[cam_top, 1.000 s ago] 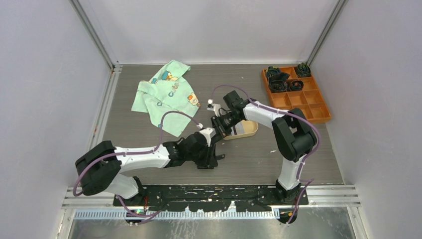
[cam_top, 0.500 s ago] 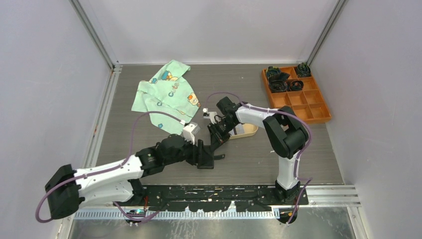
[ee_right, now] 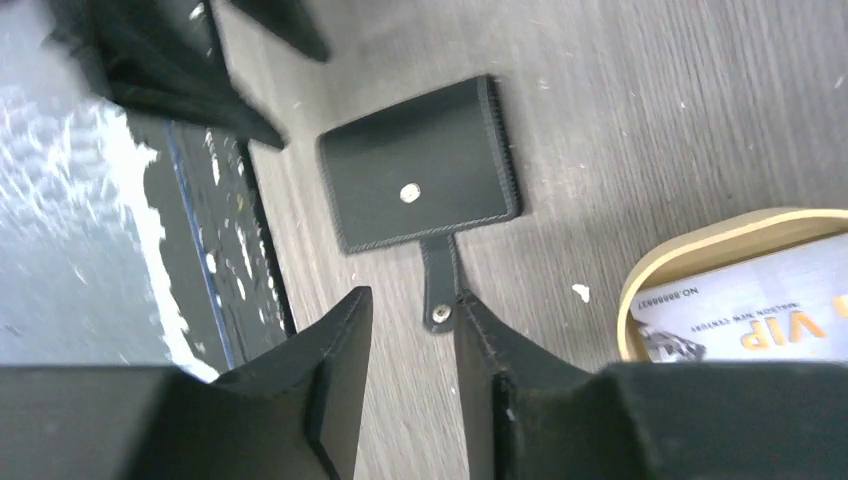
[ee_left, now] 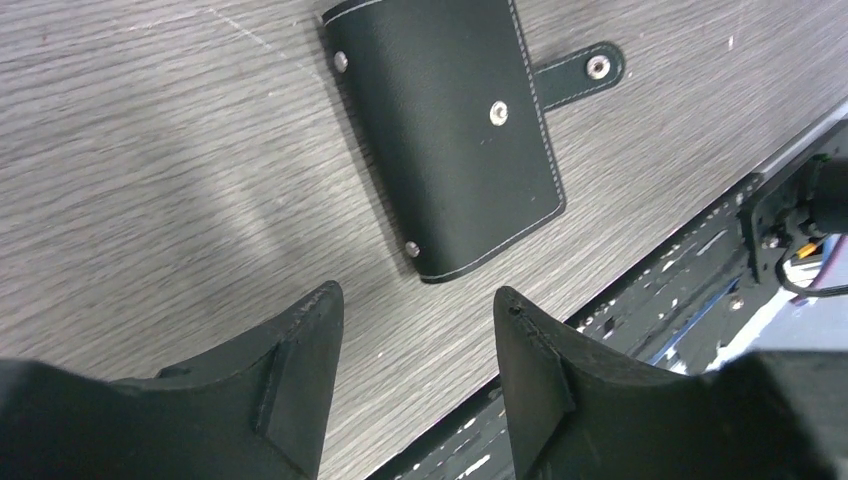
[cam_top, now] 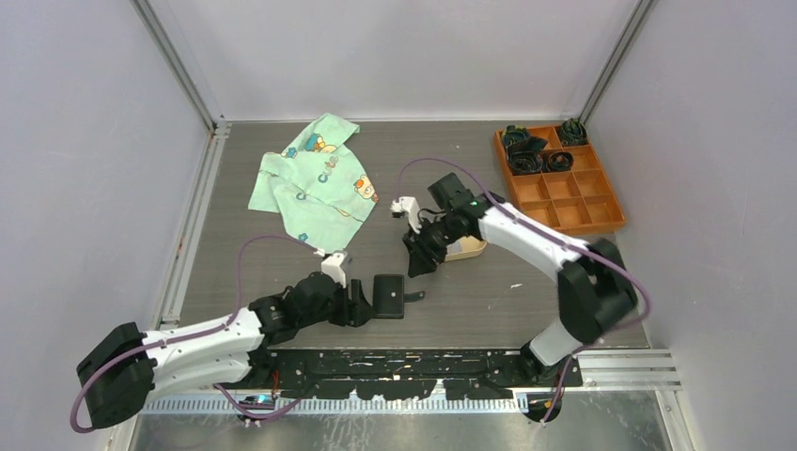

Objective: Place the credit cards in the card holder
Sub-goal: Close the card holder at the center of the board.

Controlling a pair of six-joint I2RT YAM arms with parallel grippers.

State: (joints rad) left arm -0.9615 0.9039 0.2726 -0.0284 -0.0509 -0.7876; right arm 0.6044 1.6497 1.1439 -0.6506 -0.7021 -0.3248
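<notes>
The card holder (cam_top: 388,291) is a black snap wallet lying closed and flat on the table, its tab (ee_left: 590,68) loose to one side. My left gripper (cam_top: 362,303) sits just left of it, open and empty; the holder (ee_left: 450,130) lies ahead of the gripper (ee_left: 418,300). My right gripper (cam_top: 419,263) hovers above the table between the holder (ee_right: 415,165) and the beige tray, open with nothing between its fingers (ee_right: 412,298). A white credit card (ee_right: 750,310) with gold "VIP" lettering lies in the tray.
The beige oval tray (cam_top: 470,250) lies right of the right gripper, its rim (ee_right: 640,290) close to the fingers. A green patterned shirt (cam_top: 315,193) is spread at the back left. An orange compartment tray (cam_top: 573,202) holding dark items stands at the back right. The black base rail (cam_top: 404,362) runs along the near edge.
The left arm has drawn back to the left and its jaws have widened, leaving the card holder on the table. The right gripper has pulled away from the holder and opened.
</notes>
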